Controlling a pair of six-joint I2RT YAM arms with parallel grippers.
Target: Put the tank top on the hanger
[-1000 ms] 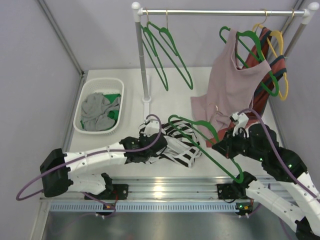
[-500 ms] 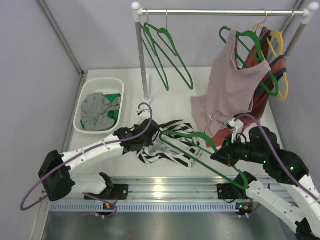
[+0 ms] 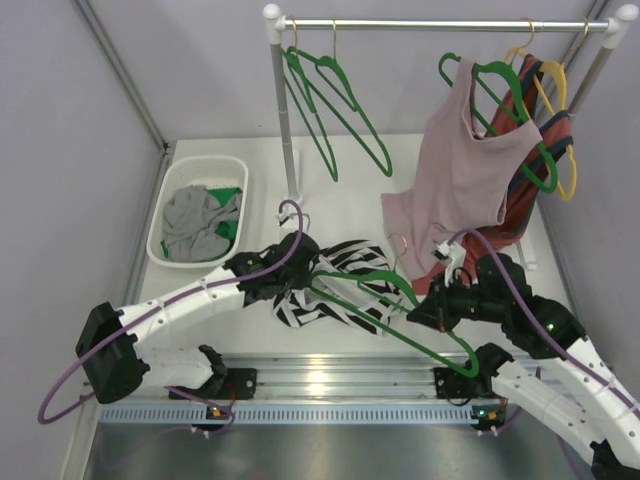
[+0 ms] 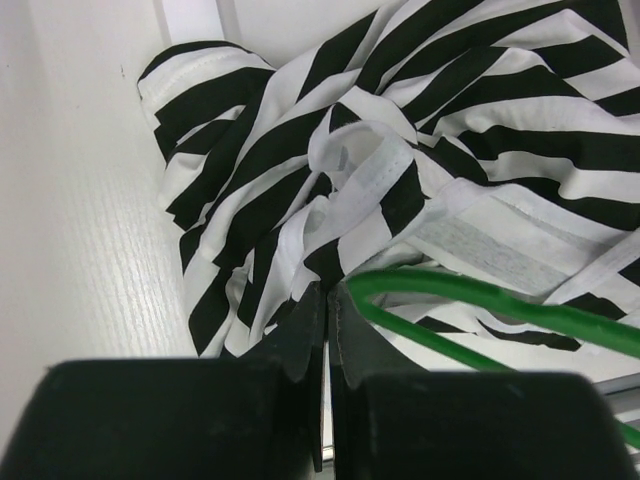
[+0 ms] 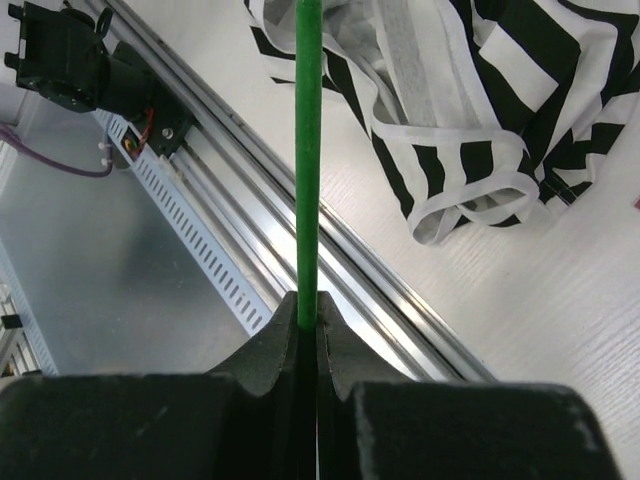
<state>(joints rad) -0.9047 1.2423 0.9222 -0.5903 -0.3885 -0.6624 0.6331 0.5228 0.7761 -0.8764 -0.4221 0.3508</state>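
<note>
The table (image 3: 350,200) carried a clothes rail (image 3: 430,24) at its back. A pink top (image 3: 460,170) hung from the rail on the right, and two spare hangers (image 3: 330,100) hung left of it. A white basket (image 3: 205,160) with a grey garment (image 3: 195,225) sat at the far left, well apart from the work.

The tank top (image 3: 320,312) lay crumpled on the table near the front edge, between the two arms. Its bunched length ran roughly left to right, with the stripes going every which way. The hanger (image 5: 308,150) was held off the table on a slant. In the top view its long axis ran diagonally, the left end over the tank top and the right end low toward the near right.

The right gripper (image 5: 308,320) was clamped on the hanger's green bar, just in front of the pink top's hem. The left gripper (image 4: 327,295) had its jaws pressed together at the edge of the striped fabric (whether a fold was pinched between them could not be told). A white-edged strap (image 4: 360,170) looped just beyond it, and the hanger's arm crossed close to its right.
</note>
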